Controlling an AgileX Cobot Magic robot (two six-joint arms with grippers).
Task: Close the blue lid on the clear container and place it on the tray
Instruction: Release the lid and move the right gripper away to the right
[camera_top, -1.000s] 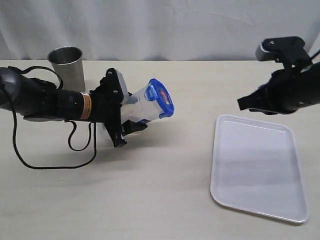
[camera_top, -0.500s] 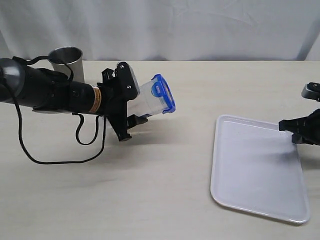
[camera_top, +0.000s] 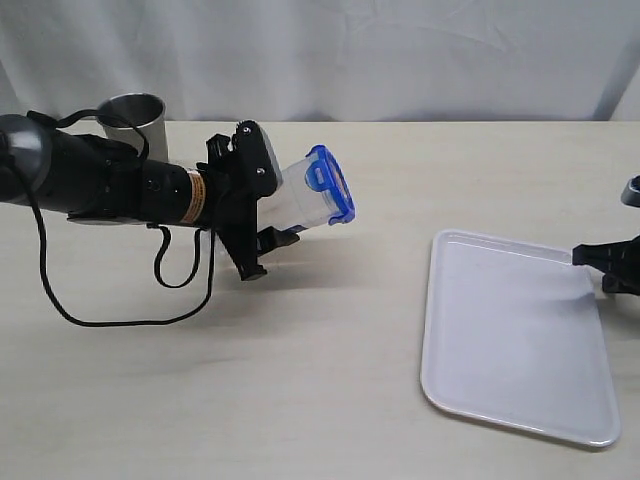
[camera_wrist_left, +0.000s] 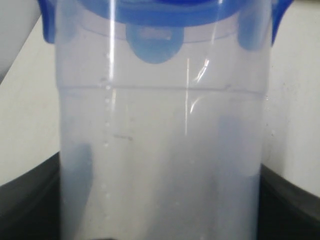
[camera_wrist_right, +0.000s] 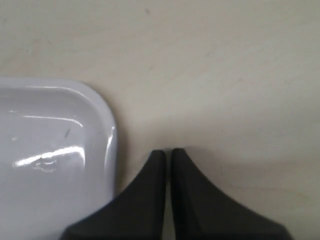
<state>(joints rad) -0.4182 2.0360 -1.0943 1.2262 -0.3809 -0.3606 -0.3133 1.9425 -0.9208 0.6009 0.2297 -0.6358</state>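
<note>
Over the table (camera_top: 330, 400), left gripper (camera_top: 270, 205) pinches the lidded, empty clear container (camera_top: 298, 195); right gripper (camera_wrist_right: 168, 152) pressed together.

Tilted clear container (camera_top: 296, 202), lid (camera_top: 331, 186) apparently shut

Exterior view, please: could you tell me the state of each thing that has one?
container: held off the table, tilted.
lid: seated on the container.
tray: flat on the table, empty.
cup: upright.
left pincer: closed on the container.
right pincer: shut, empty.
</note>
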